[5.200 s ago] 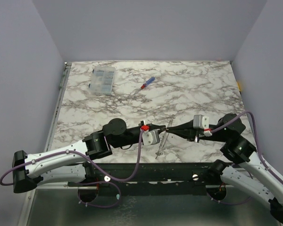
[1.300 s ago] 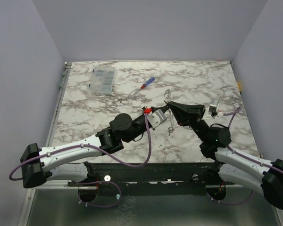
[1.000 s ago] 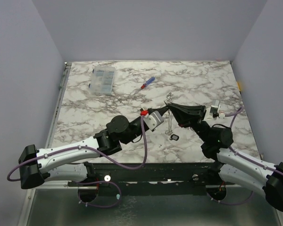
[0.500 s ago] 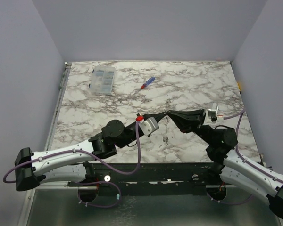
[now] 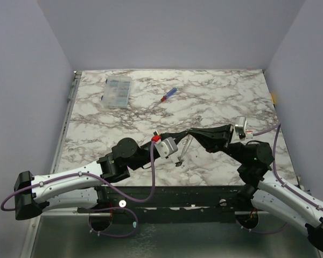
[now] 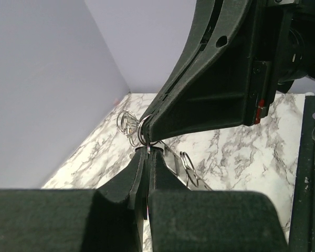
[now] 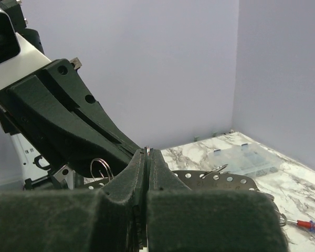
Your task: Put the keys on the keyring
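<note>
The keyring (image 5: pixel 182 150) is a thin pale metal strip with holes and wire rings. It hangs slanting down from the two grippers' meeting tips, above the table. My left gripper (image 5: pixel 185 133) is shut on a wire ring (image 6: pixel 146 137) of it. My right gripper (image 5: pixel 190 131) is shut on thin metal at the same spot (image 7: pixel 147 152). The strip (image 6: pixel 171 158) and spare rings (image 6: pixel 127 123) show in the left wrist view. The strip (image 7: pixel 226 181) also shows in the right wrist view. A small dark bit (image 5: pixel 177 163) hangs at the strip's low end. I cannot tell whether it is a key.
A clear compartment box (image 5: pixel 117 90) lies at the back left. A red-and-blue screwdriver (image 5: pixel 168 94) lies at the back middle. The box (image 7: pixel 244 156) and screwdriver (image 7: pixel 311 226) also show in the right wrist view. Walls stand around the marble table (image 5: pixel 231 102).
Both grippers, tips together, have come back from mid-table toward the near edge and a little left. The hanging strip has swung with them, its low end now further left.
</note>
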